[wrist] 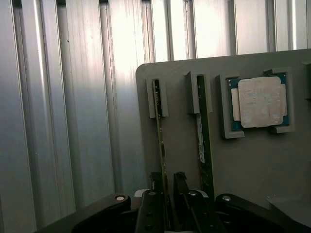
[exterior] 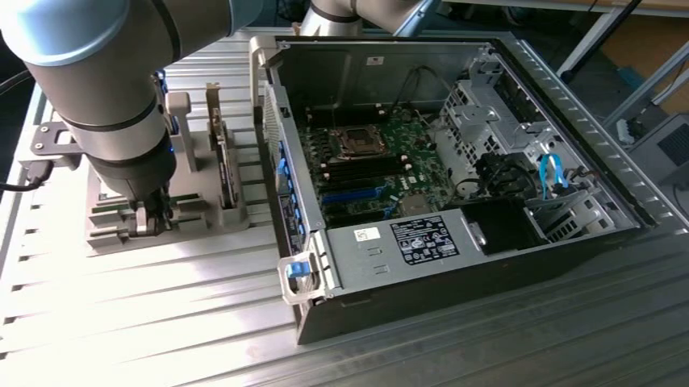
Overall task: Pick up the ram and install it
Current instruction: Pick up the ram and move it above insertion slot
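The ram (wrist: 158,121) is straddled by the narrowly parted, empty gripper (wrist: 168,178); if closed off-centre, it could be bent.

Ribbed alu tabletop (exterior: 161,322), glare patches

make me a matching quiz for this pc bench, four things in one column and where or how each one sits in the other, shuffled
Things:
1. gripper
2. processor
3. case
4. labelled ram

Places or states:
a. lying open, motherboard showing
b. on edge in a slot of the tray
c. low over the tray, at the other ram
d. flat in a square recess of the tray

Pairs: 1-c, 2-d, 3-a, 4-b
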`<state>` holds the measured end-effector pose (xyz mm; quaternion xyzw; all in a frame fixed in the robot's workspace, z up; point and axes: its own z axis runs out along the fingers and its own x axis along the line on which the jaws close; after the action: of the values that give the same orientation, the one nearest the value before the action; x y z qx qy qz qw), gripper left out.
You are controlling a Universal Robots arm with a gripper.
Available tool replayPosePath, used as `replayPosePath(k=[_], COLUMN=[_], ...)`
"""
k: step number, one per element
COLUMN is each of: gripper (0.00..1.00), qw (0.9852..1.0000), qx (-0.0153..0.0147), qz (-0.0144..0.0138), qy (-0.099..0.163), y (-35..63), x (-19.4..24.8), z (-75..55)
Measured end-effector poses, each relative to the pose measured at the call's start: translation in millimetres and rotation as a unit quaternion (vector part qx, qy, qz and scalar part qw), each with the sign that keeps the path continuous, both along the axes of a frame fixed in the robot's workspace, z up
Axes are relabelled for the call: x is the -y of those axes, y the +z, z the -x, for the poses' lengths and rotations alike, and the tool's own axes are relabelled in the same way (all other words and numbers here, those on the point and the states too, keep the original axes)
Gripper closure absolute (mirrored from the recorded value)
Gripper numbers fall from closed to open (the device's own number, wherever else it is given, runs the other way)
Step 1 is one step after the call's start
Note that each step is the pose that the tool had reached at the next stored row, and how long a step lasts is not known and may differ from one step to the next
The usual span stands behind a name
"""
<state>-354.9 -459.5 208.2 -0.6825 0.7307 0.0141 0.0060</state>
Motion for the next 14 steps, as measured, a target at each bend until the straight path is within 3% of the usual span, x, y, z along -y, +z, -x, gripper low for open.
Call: replayPosePath(k=[14], gripper=[0.76], qw=[1.0000], qx=[0.0000], qz=[0.0000], qy=[0.000], y=[1.0], x=[1.2], z=[0.0])
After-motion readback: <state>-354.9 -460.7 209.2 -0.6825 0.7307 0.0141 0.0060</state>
